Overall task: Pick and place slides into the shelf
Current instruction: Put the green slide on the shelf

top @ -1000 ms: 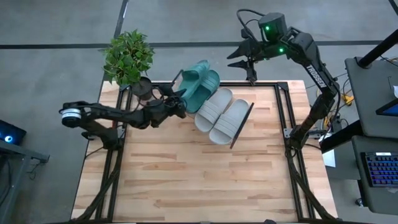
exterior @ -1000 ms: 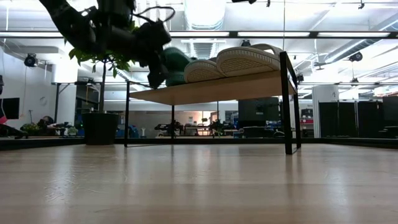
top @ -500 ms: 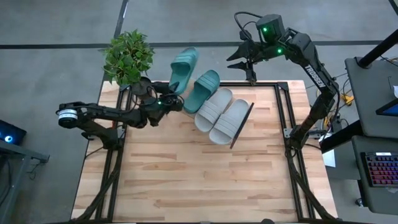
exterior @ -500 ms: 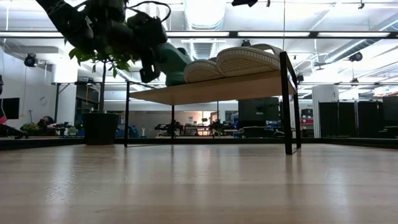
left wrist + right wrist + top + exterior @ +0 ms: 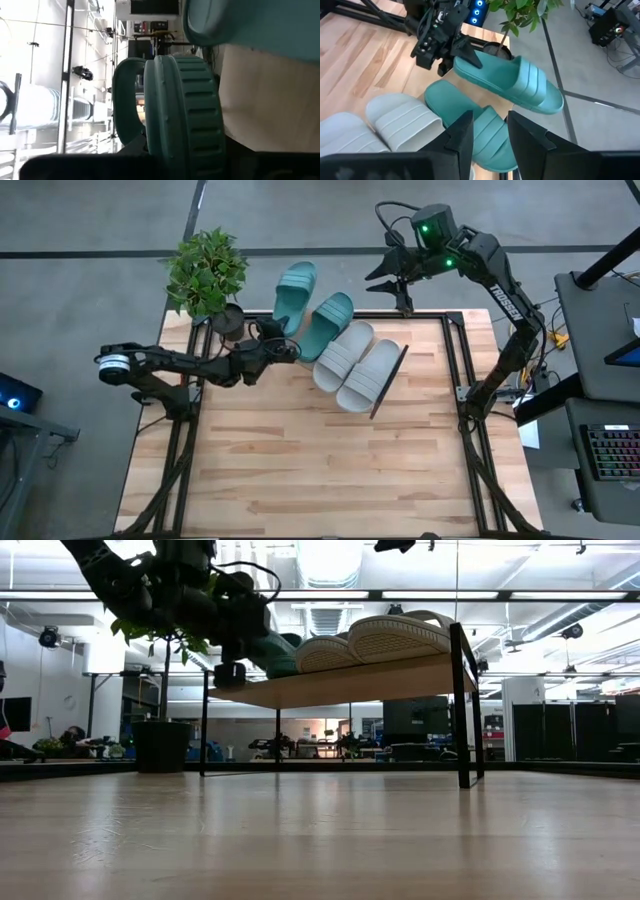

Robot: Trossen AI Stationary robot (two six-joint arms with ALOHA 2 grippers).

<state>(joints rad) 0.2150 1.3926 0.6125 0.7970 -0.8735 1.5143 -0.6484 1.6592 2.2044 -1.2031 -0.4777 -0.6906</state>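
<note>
Left gripper (image 5: 272, 350) is clamped on the heel edge of a green sandal (image 5: 293, 291), holding it raised beyond the fingertips so it can go down beside its mate (image 5: 325, 325). Three sandals are already on the shelf (image 5: 392, 375), two of them grey (image 5: 356, 366). Right gripper (image 5: 400, 280) hangs empty past the shelf's far edge, fingers looking partly apart.

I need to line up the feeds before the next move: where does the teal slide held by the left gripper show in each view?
High view: teal slide, far edge, beside the potted plant.
Low view: mostly hidden behind the left gripper.
Left wrist view: ribbed strap filling the centre.
Right wrist view: held slide, upper middle.
Shared landmark: second teal slide on the shelf.
</note>
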